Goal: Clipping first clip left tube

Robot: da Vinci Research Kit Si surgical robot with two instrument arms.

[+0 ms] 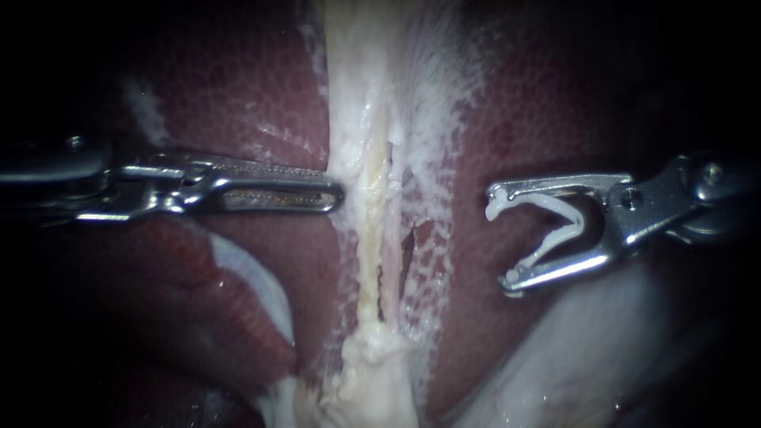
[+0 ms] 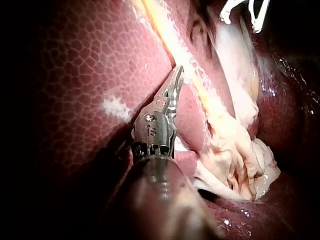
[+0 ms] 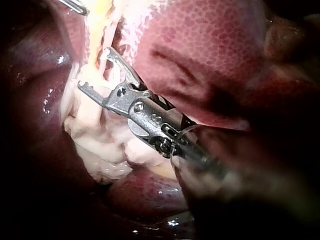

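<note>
- Approach step: your right instrument (image 1: pixel 499 240) carries an open clip (image 1: pixel 581 224), seated in jaws that stand wide apart. Its mouth faces the tubes but is well apart from them.
- The left tube (image 1: pixel 369 238) runs upright in the pale strip between the liver (image 1: pixel 238 95) lobes, with no clip on it.
- Your left instrument (image 1: pixel 338 193) has its jaws together, tip touching the strip's edge just beside that tube.
- Next, I judge: bring the clip across until its arms straddle the left tube alone, then close.

The liver (image 1: pixel 238 87) is dark red with fine honeycomb mottling; the tube (image 1: pixel 366 238) creamy yellow; the clip (image 1: pixel 579 226) white; left instrument (image 1: pixel 333 192) and right instrument (image 1: pixel 501 242) silver.
</note>
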